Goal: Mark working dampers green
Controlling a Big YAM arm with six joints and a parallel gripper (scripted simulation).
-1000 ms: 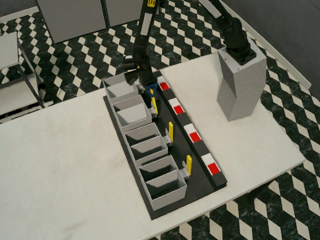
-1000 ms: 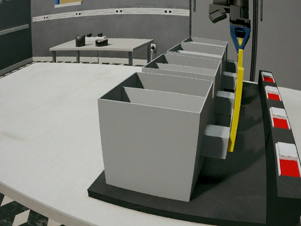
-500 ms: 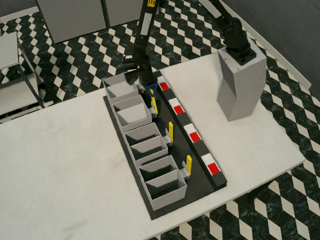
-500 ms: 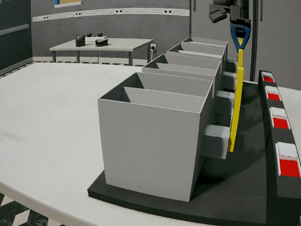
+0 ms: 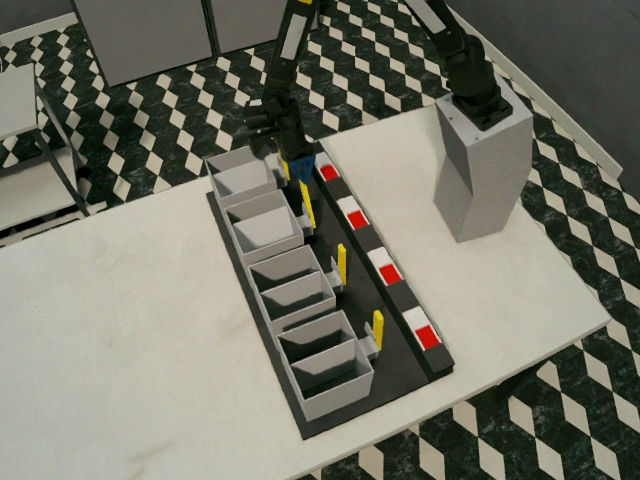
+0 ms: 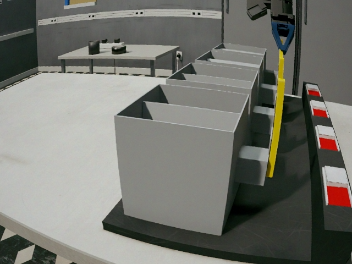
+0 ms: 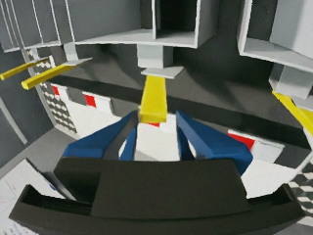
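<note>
Gripper: your gripper [image 5: 305,180] [image 6: 282,52] [image 7: 156,116] is part-open, fingers flanking the handle tip
Handle: yellow [image 5: 308,204] [image 6: 281,54] [image 7: 154,100], upright, between your fingertips
Damper: grey, open-topped [image 5: 273,245] [image 6: 260,64] [image 7: 137,38], behind that handle
Status sliders: all four red with white covers [image 5: 356,219] [image 6: 320,113] [image 7: 246,142], below your gripper

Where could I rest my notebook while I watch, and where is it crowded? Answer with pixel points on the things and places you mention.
There's room on the white table [image 5: 129,310] [image 6: 71,142] beside the dampers [image 5: 338,395] [image 6: 176,170] [image 7: 132,36], away from the handles, and between slider rail [image 5: 405,295] [image 6: 333,157] and grey pedestal [image 5: 488,175]. It's crowded around the yellow handles [image 5: 341,263] [image 6: 277,119] [image 7: 154,98], especially at the fingers [image 5: 306,179] [image 6: 282,52].
</note>
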